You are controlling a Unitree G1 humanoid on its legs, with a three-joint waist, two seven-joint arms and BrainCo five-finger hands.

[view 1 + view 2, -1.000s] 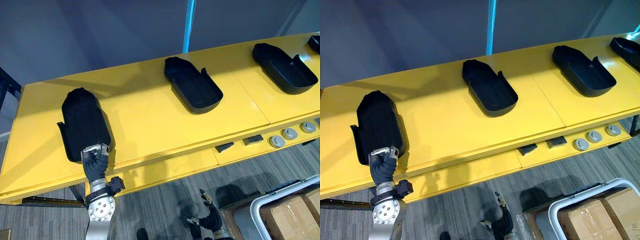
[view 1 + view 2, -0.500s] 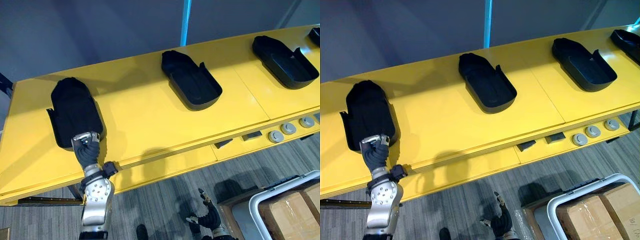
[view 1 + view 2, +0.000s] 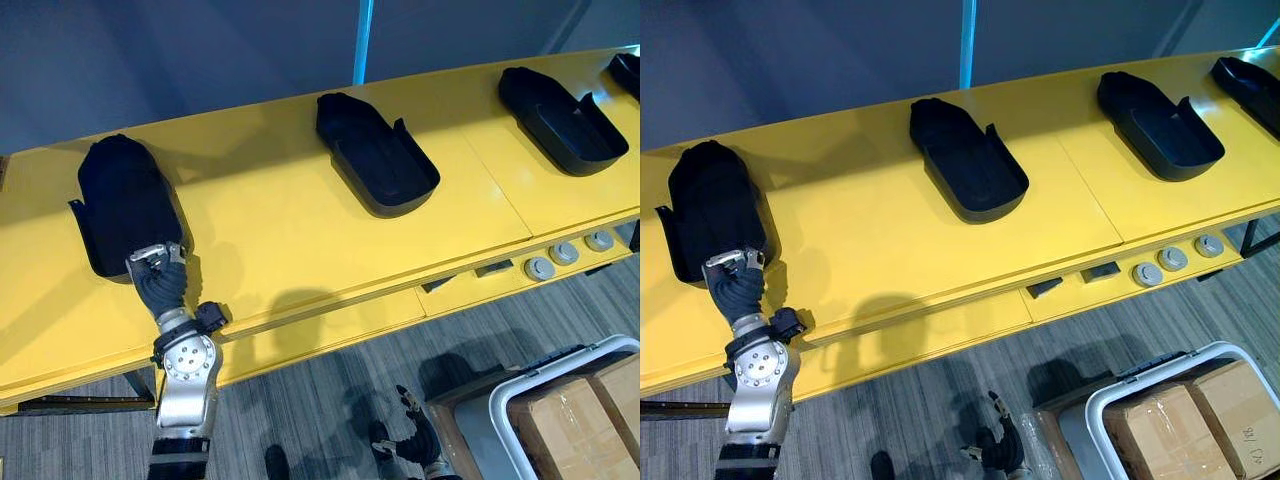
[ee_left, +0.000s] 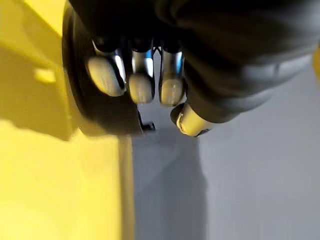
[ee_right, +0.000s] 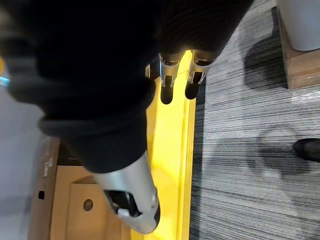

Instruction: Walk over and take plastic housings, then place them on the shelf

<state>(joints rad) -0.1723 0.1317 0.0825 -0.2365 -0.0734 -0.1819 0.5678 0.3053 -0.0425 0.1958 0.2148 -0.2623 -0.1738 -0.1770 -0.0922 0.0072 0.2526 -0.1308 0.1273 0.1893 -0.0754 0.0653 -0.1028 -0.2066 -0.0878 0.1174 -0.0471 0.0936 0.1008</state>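
While left hand [image 3: 156, 272] fingers push against black plastic housing [image 3: 120, 200] at frame left on yellow surface [image 3: 290, 230], right hand [image 3: 412, 450] hangs slack; placing step, next probably draw back.

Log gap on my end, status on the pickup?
Left robot hand at near end of leftmost housing, grip unclear. Right robot hand open, low over floor. Housing flat on table; other housings to its right.

Looks like a factory or workshop floor: a long yellow workbench [image 3: 290, 240] with black moulded housings [image 3: 378, 155] spaced along it (assembly-line vibes), round grey discs [image 3: 540, 268] on its lower shelf, cardboard boxes [image 3: 590, 425] alongside.
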